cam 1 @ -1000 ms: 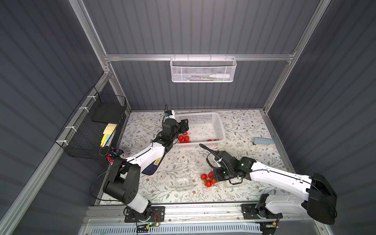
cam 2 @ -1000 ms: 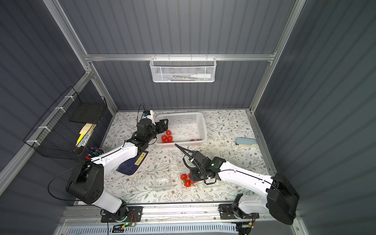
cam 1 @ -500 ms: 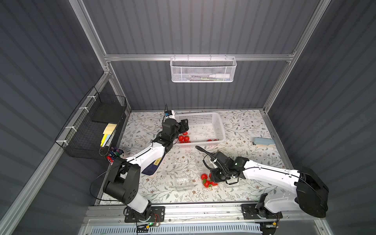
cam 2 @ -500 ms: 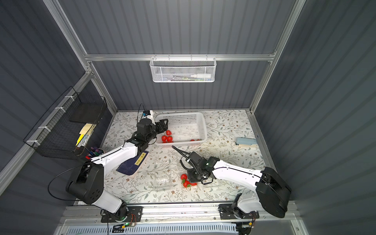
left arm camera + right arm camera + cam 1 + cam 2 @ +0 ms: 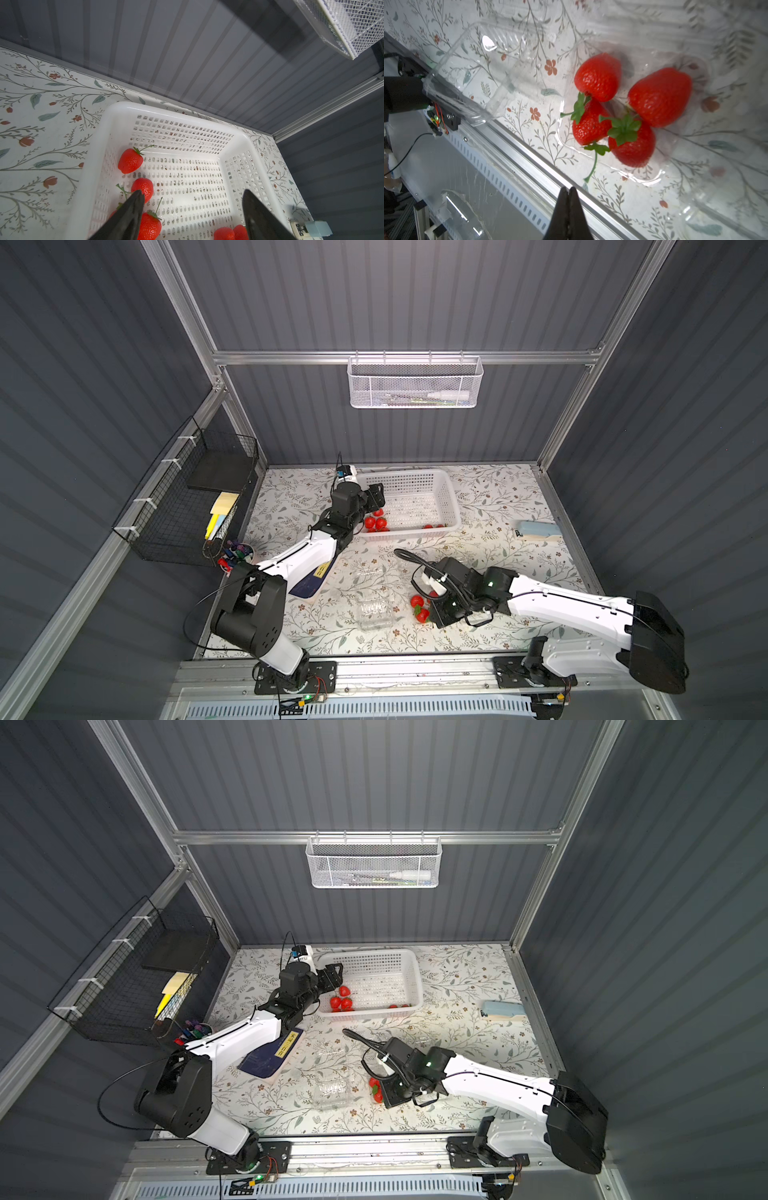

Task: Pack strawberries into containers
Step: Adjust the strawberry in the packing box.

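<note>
Several red strawberries (image 5: 130, 161) lie in the white perforated basket (image 5: 166, 110) at the back of the table. My left gripper (image 5: 193, 195) hangs open over them, empty; in a top view it (image 5: 376, 495) is at the basket's left end. Near the front edge, a clear container (image 5: 675, 145) holds several strawberries (image 5: 660, 97). My right gripper (image 5: 569, 190) is shut on nothing, just beside that container. In a top view the right gripper (image 5: 440, 614) partly hides those strawberries (image 5: 417, 600). An empty clear container (image 5: 374, 610) lies to their left, another container (image 5: 370, 572) behind it.
A blue-grey block (image 5: 538, 530) lies at the right edge. A dark blue booklet (image 5: 311, 576) sits under my left arm, a cup of markers (image 5: 235, 553) beside it. The black wire rack (image 5: 187, 497) hangs on the left wall. The front rail (image 5: 529, 149) runs close to the containers.
My right gripper has gone from partly open to shut and has shifted slightly left over the front strawberries. The left arm has not moved.
</note>
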You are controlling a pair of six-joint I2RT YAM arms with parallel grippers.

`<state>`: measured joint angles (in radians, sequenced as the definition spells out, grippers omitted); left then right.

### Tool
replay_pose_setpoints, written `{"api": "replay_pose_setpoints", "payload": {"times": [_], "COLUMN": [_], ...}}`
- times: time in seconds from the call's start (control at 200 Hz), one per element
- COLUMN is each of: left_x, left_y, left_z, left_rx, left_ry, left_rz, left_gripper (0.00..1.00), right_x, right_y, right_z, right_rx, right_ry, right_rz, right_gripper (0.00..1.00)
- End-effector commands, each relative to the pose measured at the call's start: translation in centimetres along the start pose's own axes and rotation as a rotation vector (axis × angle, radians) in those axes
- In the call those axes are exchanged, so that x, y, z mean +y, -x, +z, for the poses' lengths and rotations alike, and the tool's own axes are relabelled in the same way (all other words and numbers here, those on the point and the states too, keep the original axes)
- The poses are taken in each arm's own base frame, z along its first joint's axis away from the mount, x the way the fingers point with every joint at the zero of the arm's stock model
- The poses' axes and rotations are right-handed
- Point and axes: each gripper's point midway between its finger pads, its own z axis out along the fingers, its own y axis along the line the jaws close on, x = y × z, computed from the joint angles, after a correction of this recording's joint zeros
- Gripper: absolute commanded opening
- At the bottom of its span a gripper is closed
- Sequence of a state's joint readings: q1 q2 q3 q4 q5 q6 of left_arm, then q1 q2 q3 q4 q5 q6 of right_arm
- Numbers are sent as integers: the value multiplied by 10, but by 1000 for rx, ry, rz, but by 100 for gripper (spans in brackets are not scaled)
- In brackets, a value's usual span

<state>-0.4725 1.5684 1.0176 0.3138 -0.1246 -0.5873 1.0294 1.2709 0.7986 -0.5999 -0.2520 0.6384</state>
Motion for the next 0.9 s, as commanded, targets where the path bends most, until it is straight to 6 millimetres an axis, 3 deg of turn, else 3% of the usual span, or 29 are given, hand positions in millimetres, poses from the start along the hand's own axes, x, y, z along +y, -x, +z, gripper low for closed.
{"api": "replay_pose_setpoints", "payload": {"times": [0.0,0.145,0.575,0.705,0.83,0.896], "left_x": [-13,-17,-16,-13,-11,-10], "left_y": [17,17,17,14,15,16], "left_z": [-1,3,6,9,10,11], "left_rx": [-30,-20,-19,-16,-22,-28], "left_ry": [-14,-27,-21,-13,-1,2], "left_rz": [20,22,23,23,22,23], "left_gripper": [77,77,77,77,77,77], "right_x": [10,1,-27,-18,-29,-18], "right_y": [-15,-11,-5,-1,-3,-5], "right_z": [7,18,23,21,17,15], "right_rx": [91,96,74,55,59,65], "right_ry": [4,-82,-232,-186,-248,-185], "right_rz": [-51,-73,-53,-50,-54,-69], "right_gripper": [1,0,0,0,0,0]}}
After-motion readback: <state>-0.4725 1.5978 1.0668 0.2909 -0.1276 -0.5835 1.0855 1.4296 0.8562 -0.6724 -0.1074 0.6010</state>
